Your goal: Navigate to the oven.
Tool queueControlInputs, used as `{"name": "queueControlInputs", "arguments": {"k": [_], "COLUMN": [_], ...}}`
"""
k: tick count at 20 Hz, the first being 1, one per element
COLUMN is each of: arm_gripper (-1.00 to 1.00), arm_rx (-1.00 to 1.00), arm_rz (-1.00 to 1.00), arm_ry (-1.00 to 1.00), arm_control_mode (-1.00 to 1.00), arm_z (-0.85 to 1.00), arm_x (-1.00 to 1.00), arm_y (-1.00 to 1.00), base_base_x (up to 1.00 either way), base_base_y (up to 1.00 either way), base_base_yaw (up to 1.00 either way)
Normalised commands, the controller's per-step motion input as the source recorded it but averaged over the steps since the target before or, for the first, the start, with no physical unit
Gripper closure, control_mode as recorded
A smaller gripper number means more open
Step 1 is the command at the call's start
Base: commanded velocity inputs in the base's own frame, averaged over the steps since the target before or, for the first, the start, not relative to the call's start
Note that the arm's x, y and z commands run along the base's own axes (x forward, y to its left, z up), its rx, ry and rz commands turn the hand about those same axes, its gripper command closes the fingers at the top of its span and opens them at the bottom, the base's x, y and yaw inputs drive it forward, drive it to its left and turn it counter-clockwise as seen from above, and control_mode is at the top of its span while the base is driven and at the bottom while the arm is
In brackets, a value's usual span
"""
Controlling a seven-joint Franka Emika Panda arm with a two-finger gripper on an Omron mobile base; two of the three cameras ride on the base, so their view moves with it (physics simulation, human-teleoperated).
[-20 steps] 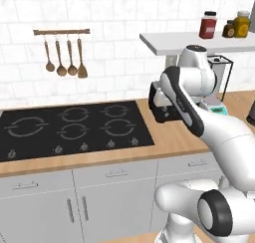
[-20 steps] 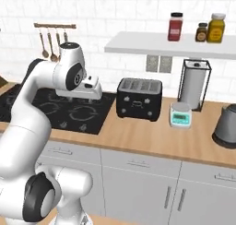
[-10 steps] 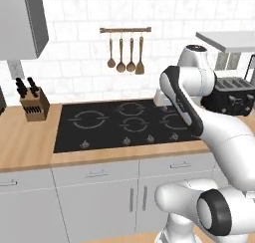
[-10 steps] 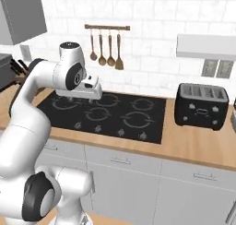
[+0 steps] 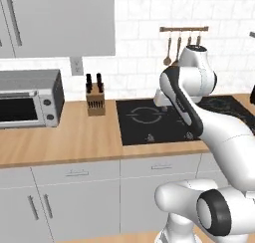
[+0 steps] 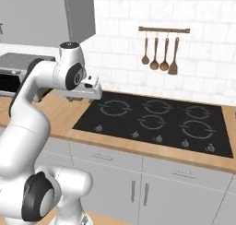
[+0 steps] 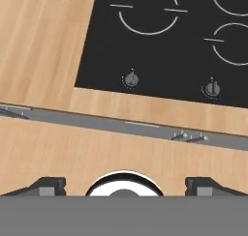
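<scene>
Our gripper (image 7: 125,182) has its fingertips (image 7: 48,184) spread wide with nothing between them, over the floor in front of the counter. At 10 o'clock in the left base view there's a knife block (image 5: 95,101) and a silver toaster oven (image 5: 31,98); the right one adds hanging utensils (image 6: 159,54). No wall oven visible.

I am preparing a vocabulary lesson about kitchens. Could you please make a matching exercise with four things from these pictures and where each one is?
Things:
1. knife block
2. toaster oven
3. hanging utensils
4. cooktop

Places:
A. set flat into the wooden counter
B. on the tiled wall, under a wooden rail
C. at the far left of the counter, below the upper cabinet
D. on the counter, between the toaster oven and the cooktop

Pairs: 1-D, 2-C, 3-B, 4-A
</scene>
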Motion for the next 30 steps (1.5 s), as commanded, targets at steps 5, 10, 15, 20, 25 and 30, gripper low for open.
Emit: {"name": "queueControlInputs", "arguments": {"k": [5,10,15,20,25,30], "arm_gripper": [-1.0,-1.0,-1.0,-1.0,-1.0,-1.0], "arm_rx": [0.0,0.0,0.0,0.0,0.0,0.0], "arm_rz": [0.0,0.0,0.0,0.0,0.0,0.0], "arm_ry": [0.0,0.0,0.0,0.0,0.0,0.0], "arm_control_mode": [1.0,1.0,1.0,1.0,1.0,1.0], "arm_z": [0.0,0.0,0.0,0.0,0.0,0.0], "arm_x": [0.0,0.0,0.0,0.0,0.0,0.0], "arm_y": [0.0,0.0,0.0,0.0,0.0,0.0], "base_base_x": [-0.16,-0.22,-0.27,-0.21,-0.15,-0.38], "base_base_y": [1.0,1.0,1.0,1.0,1.0,1.0], "base_base_yaw": [0.0,-0.05,-0.06,-0.07,-0.1,-0.08]}}
